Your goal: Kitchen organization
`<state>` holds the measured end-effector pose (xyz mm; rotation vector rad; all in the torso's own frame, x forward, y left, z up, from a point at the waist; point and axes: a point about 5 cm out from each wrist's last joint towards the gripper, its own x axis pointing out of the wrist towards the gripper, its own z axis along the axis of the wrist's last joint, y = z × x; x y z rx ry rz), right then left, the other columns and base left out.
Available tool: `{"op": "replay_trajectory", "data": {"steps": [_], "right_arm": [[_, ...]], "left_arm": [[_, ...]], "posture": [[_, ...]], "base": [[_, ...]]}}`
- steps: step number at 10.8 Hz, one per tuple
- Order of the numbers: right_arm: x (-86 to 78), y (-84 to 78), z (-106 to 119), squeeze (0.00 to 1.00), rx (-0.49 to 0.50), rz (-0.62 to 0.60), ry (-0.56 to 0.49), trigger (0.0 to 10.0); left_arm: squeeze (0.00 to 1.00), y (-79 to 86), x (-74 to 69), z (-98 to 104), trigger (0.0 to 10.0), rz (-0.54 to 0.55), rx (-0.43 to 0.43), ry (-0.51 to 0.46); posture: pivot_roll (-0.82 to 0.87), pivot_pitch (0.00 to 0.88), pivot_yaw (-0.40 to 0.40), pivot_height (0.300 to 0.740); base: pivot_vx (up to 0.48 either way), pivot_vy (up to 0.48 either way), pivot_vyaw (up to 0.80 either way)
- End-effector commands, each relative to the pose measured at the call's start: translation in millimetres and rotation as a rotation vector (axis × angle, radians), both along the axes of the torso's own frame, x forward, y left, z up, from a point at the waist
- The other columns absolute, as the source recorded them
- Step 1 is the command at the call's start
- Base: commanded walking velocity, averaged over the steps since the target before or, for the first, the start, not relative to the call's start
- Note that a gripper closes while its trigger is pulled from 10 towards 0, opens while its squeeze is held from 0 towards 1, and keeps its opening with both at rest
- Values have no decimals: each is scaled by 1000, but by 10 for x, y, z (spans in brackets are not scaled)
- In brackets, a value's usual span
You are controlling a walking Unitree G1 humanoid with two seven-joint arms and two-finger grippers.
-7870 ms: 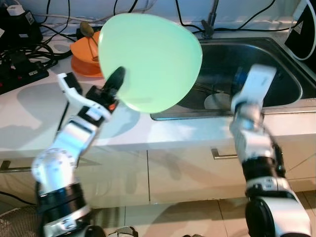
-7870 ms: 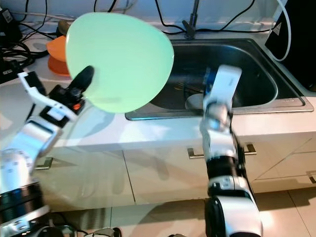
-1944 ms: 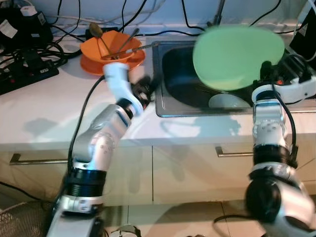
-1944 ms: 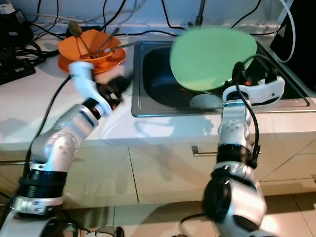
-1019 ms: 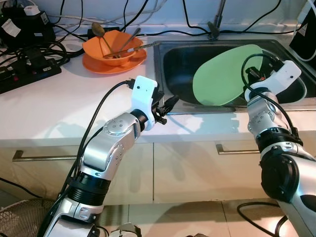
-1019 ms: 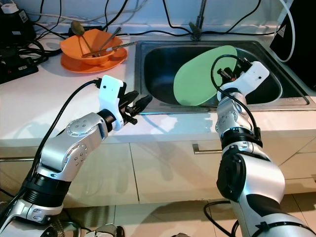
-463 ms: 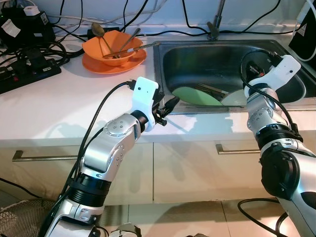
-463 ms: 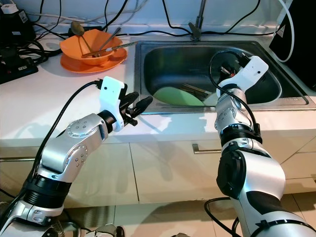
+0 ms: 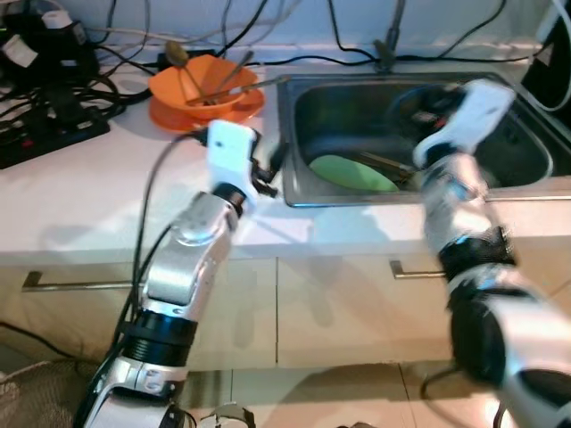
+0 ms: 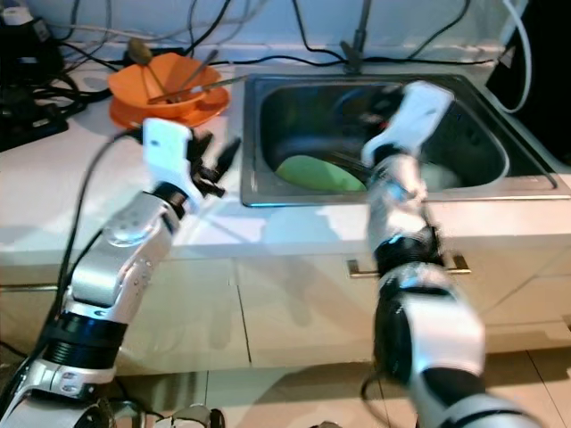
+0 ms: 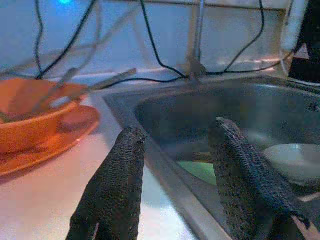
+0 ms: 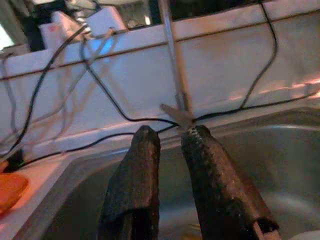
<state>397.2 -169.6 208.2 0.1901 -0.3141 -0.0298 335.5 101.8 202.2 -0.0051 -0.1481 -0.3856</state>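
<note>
Plate point(image 9: 351, 172) in sink point(image 9: 303, 98) — bowl point(image 11: 292, 160) alongside

green plate point(image 9: 351, 172) in sink point(image 9: 526, 134), orange bowl point(image 9: 203, 83) (with utensils) on counter point(image 9: 80, 187)

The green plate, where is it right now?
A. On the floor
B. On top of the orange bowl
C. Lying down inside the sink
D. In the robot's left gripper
C: the green plate lies low in the steel sink, with neither gripper holding it.
</note>
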Motion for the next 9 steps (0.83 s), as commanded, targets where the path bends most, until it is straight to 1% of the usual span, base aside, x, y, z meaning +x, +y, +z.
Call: {"op": "replay_trajectory", "data": {"steps": [1, 2, 3, 4, 5, 7, 9], "right_arm": [[-21, 16, 69, 0, -32, -9, -47, 10000], [-102, 153, 40, 0, -50, 19, -88, 10000], [-176, 260, -21, 0, -62, 30, -97, 10000], [-222, 337, -84, 0, -74, 41, -91, 10000], [-271, 424, -164, 0, -105, 65, -73, 10000], [-315, 494, -237, 0, -99, 83, -53, 10000], [-346, 517, -261, 0, -107, 75, -40, 10000]], "left_arm": [[0, 14, 25, -12, 10000, 23, 16, -8], [0, 33, 49, -73, 10000, 60, 75, -44], [0, 65, 56, -134, 10000, 91, 68, -47], [0, 122, 66, -153, 10000, 131, 54, -54], [0, 173, 79, -160, 10000, 163, 49, -80], [0, 191, 80, -188, 10000, 180, 82, -94], [0, 192, 85, -164, 10000, 183, 51, -101]], "posture": [[92, 20, 13, 740], [87, 14, 15, 740], [81, 7, 19, 740], [78, 4, 20, 740], [79, 0, 22, 740], [82, 0, 28, 740], [79, 16, 31, 740]], "base": [[0, 0, 0], [0, 0, 0], [0, 0, 0], [0, 0, 0], [0, 0, 0], [0, 0, 0], [0, 0, 0]]}}
